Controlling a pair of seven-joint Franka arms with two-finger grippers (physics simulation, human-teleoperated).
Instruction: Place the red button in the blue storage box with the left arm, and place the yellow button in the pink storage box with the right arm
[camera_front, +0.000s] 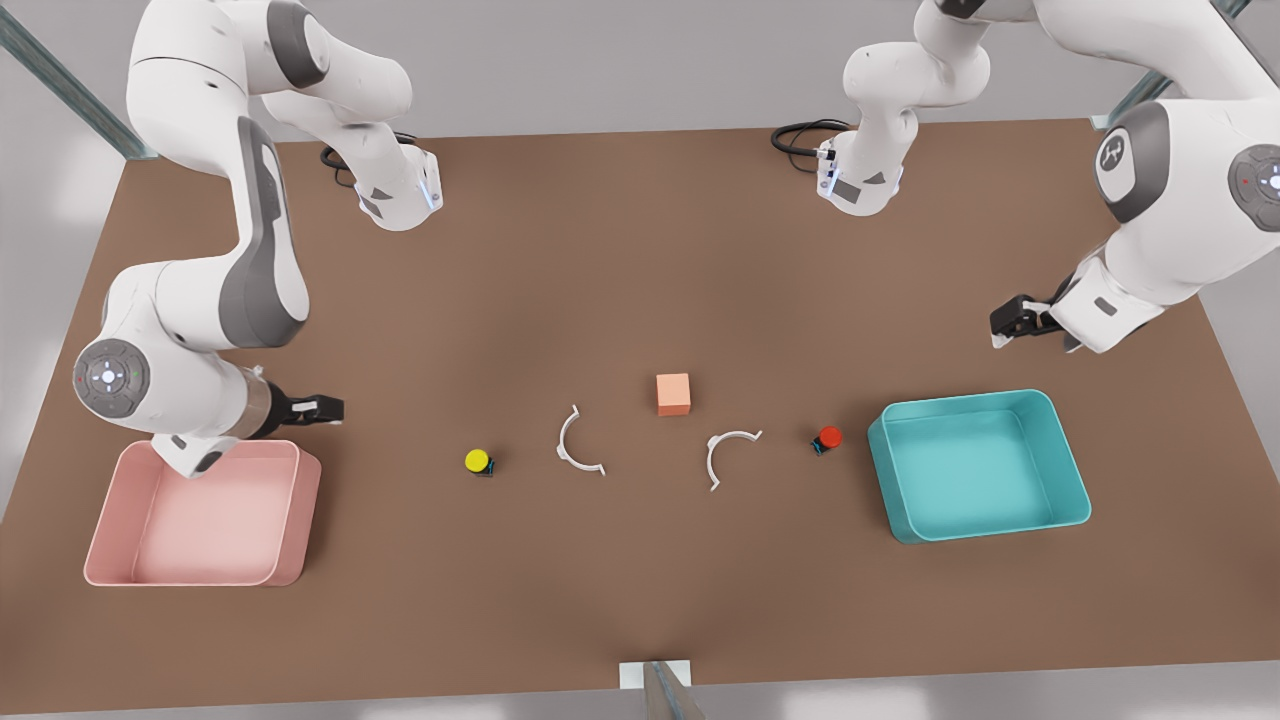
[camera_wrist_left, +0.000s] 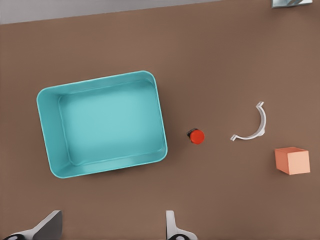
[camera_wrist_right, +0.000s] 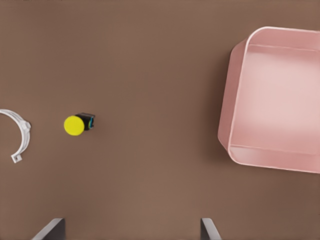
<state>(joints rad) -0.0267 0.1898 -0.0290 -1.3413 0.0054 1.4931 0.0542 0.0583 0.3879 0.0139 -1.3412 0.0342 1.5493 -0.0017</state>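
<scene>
— Where are the buttons?
— Red button (camera_front: 828, 437) sits beside the blue storage box (camera_front: 1060, 440); yellow button (camera_front: 478, 460) lies well off the pink storage box (camera_front: 300, 500).
— Easy grabs?
— Small, light, probably slick caps; pinch the dark bases. Left tool (camera_wrist_left: 112, 227) and right tool (camera_wrist_right: 131, 229) hover wide, empty.

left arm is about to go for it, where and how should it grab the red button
Likely from straight above: the red button stands upright on the table, clear of the blue storage box. Close the open left gripper across the round red cap's sides.
</scene>
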